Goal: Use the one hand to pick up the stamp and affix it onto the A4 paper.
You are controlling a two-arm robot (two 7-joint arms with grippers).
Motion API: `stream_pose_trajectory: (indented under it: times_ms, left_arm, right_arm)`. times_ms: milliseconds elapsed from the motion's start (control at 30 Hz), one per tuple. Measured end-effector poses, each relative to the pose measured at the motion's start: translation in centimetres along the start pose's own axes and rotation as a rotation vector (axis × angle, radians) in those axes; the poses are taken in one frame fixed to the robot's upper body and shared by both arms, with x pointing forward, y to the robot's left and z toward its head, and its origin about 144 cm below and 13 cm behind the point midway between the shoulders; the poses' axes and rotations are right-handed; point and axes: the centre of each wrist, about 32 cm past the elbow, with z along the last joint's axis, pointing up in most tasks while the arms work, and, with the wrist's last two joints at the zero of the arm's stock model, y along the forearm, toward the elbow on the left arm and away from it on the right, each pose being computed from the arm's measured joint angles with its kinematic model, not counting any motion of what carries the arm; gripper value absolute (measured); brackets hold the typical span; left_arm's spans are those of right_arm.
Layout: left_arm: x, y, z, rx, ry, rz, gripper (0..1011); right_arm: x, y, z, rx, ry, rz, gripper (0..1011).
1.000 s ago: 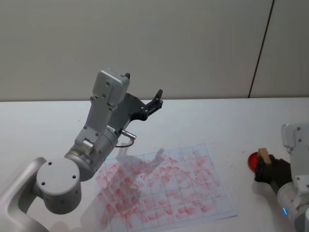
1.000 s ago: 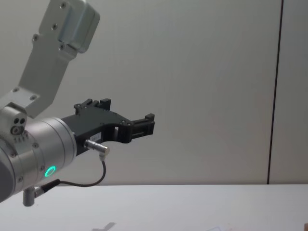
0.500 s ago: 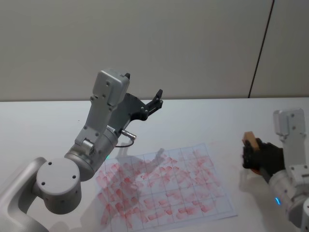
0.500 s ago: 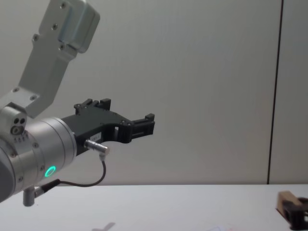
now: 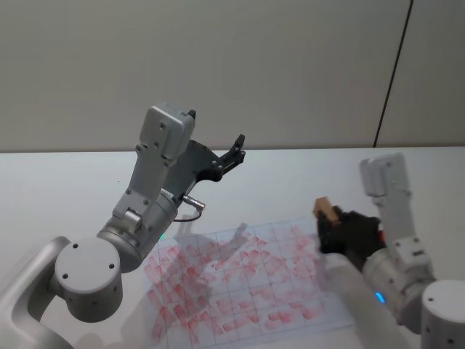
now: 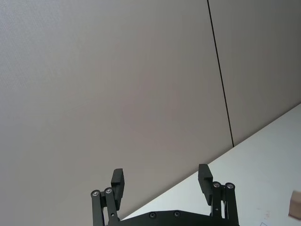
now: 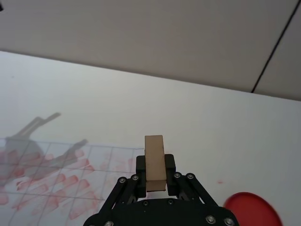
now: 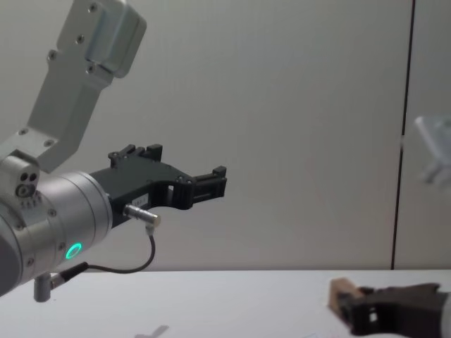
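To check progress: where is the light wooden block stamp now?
In the head view the light wooden block stamp is on the right side, clamped in the black right gripper, at the far right corner of the white red-marked A4 paper.

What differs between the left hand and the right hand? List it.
The left hand is open and empty; the right hand is shut on the stamp. The left hand is raised high above the table; the right hand is low, at the paper's right edge. Both are black and two-fingered.
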Motion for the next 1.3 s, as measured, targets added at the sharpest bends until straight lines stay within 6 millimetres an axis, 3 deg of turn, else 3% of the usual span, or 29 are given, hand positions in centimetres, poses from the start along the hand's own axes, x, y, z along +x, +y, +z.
stream_pose_trajectory:
  times_ms: [467, 1300]
  left_arm:
    - [0.0, 0.0, 0.0, 0.000, 0.000, 0.000, 1001]
    - [0.0, 0.0, 0.0, 0.000, 0.000, 0.000, 1001]
  right_arm:
    - [-2.2, 1.5, 0.0, -0.113, -0.027, 0.094, 217]
    - [-3.0, 2.5, -1.6, -0.185, -0.050, 0.116, 217]
